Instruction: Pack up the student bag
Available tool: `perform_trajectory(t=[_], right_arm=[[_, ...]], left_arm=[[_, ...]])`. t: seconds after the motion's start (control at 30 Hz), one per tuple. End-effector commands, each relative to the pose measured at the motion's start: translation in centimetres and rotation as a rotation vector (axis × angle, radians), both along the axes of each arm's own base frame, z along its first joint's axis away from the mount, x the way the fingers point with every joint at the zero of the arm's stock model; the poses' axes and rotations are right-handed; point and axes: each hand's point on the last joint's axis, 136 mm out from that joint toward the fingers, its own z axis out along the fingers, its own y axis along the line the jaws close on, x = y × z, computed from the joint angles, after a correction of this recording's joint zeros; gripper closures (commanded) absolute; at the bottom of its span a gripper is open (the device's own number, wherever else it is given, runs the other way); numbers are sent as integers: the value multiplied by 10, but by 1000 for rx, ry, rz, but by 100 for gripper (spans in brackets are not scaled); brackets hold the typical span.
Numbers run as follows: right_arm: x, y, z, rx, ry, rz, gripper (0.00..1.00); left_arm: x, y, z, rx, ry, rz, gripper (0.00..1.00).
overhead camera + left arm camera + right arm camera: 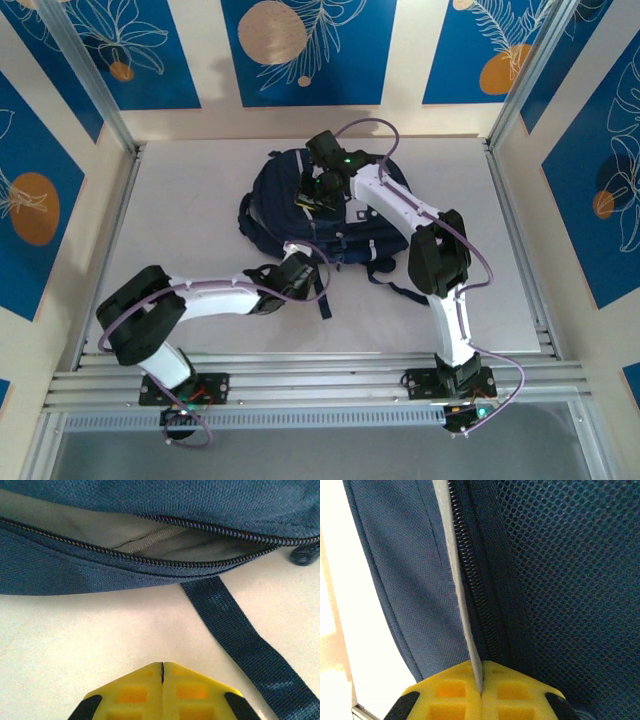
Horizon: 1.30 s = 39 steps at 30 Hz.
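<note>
- Your left gripper [162,666] sits at the near side of the backpack [275,200]. Its yellow fingers are pressed flat together with nothing between them, over bare white table [190,220] just short of the fabric.
- Just beyond those fingers, you look into an unzipped pocket [165,542] along the backpack's near edge. The zip teeth are parted and a pale lining shows inside.
- A dark strap [240,635] runs out from under that pocket and across the table, passing close beside the left gripper.
- The navy-blue backpack lies at the middle of the table, with one of your arms reaching to it from each side.
- Your right gripper [481,669] reaches over the backpack's far part. Its fingers are closed on a thin pale-grey edge strip [454,580] of the backpack that slips down between them.
- Beside that strip, you see a dark zip [470,580] running away from the fingers. Blue mesh [570,580] lies on one side of it and plain navy cloth on the other.
</note>
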Motion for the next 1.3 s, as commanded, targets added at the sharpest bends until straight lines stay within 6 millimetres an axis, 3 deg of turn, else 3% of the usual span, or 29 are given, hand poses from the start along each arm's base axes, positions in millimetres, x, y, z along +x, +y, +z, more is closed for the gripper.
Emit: perform_trajectory(t=[0.0, 0.13, 0.3, 0.5, 0.73, 0.83, 0.97, 1.27], right_arm=[[0, -21, 18, -7, -14, -37, 100], [-3, -18, 30, 89, 32, -71, 100], [1, -15, 43, 191, 87, -137, 100], [4, -20, 46, 237, 154, -229, 100], [3, -19, 51, 310, 191, -269, 100], [4, -18, 49, 326, 208, -278, 100], [4, -21, 45, 330, 223, -288, 100], [5, -29, 39, 322, 222, -301, 100]], left_arm=[[-8, -20, 4, -96, 40, -70, 95], [-9, -35, 17, -229, 34, -60, 63], [-11, -64, 24, -285, 14, -78, 48], [0, -79, 13, -275, -12, 12, 43], [25, -75, 9, -183, -194, 63, 42], [30, -89, 7, -199, -216, 29, 42], [26, -102, 5, -217, -248, -14, 46], [1, -89, -14, -189, -259, -70, 55]])
